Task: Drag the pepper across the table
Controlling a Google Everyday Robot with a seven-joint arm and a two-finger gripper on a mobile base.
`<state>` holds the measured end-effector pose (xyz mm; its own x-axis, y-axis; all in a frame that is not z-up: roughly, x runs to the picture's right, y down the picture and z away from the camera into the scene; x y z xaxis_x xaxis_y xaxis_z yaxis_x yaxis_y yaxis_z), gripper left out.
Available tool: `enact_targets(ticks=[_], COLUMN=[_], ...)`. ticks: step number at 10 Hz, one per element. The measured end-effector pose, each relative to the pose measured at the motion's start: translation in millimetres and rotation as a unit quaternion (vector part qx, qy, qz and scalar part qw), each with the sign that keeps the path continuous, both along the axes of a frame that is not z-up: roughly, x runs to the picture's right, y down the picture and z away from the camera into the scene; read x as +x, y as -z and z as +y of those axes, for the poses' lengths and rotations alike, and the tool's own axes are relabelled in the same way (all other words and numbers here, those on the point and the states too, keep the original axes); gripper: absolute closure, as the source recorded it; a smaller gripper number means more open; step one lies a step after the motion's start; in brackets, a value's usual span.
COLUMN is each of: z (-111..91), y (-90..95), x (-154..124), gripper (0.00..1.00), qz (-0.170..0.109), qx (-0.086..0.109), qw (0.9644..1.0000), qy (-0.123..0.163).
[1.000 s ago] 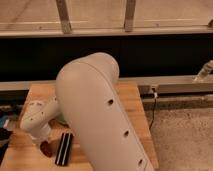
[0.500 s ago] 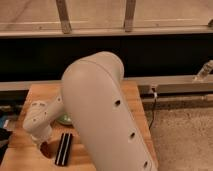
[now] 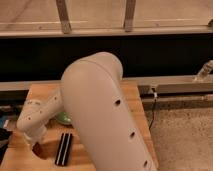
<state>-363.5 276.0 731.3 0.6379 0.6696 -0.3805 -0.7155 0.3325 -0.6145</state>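
The table (image 3: 134, 107) is a light wooden butcher-block top, mostly hidden behind my large white arm. My gripper (image 3: 35, 144) hangs at the end of the white wrist, low over the table's front left part. A small dark-red shape, the pepper (image 3: 44, 150), lies right at the gripper's tip and is partly hidden by it and its shadow. I cannot tell whether the gripper touches or holds it.
A black striped bar (image 3: 63, 148) lies just right of the pepper, pointing toward the front edge. A green rounded object (image 3: 63, 119) peeks out behind the forearm. The floor (image 3: 182, 132) lies beyond the table's right edge, with a cable (image 3: 151, 107) hanging there.
The big upper arm link has swung a little to the right and up. The wrist and gripper stay at the front left by the pepper and black bar.
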Motion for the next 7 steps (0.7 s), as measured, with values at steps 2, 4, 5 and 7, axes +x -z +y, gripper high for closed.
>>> enact_targets(ticks=[2,4,5,7], z=[-8,-13,-14,-12], y=[-0.9,-1.6,-1.2,0.8], x=[-20,-40,-48,-64], gripper=[1.0,1.0,1.0,1.0], qz=[-0.016,-0.032,-0.039,-0.06], qx=[0.008,0.014,0.015,0.009], qw=[0.9997,0.9988,0.9984,0.9973], qy=[0.018,0.033,0.038,0.042])
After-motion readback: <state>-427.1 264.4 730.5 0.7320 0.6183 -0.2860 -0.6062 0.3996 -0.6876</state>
